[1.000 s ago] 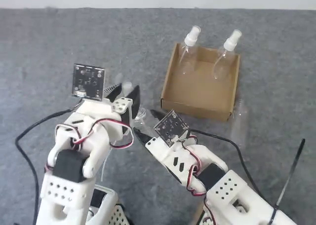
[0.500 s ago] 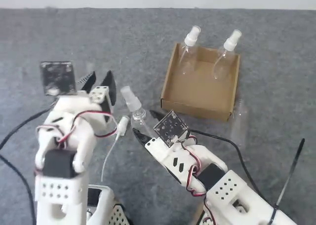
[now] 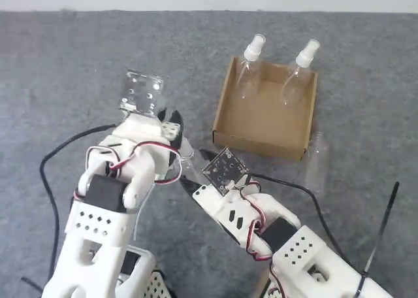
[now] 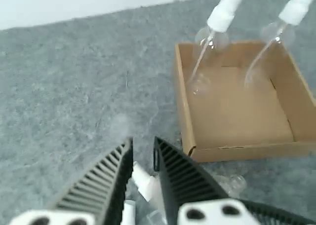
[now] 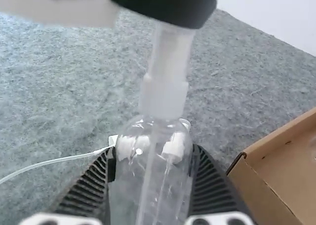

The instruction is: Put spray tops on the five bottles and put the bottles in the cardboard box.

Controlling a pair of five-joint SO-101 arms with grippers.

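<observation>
My right gripper (image 3: 189,165) (image 5: 150,173) is shut on a clear bottle (image 3: 187,155) (image 5: 148,161), holding it upright just left of the cardboard box (image 3: 261,144) (image 4: 185,106). A white spray top (image 5: 163,82) (image 4: 142,178) sits in the bottle's neck. My left gripper (image 3: 172,124) (image 4: 143,156) is directly above it, its black fingers closed narrowly just over the spray top's head. Two clear bottles with spray tops (image 3: 248,66) (image 3: 298,72) (image 4: 210,47) lean against the box's far wall.
A loose spray top (image 5: 112,141) with a thin tube (image 5: 49,162) (image 3: 137,226) lies on the grey carpet beside the held bottle. Another clear bottle (image 3: 317,159) lies right of the box's near corner. Cables trail near both arm bases.
The left arm swung away to the left, leaving the spray top on the bottle, then came back over it. The right arm and bottle stayed put.
</observation>
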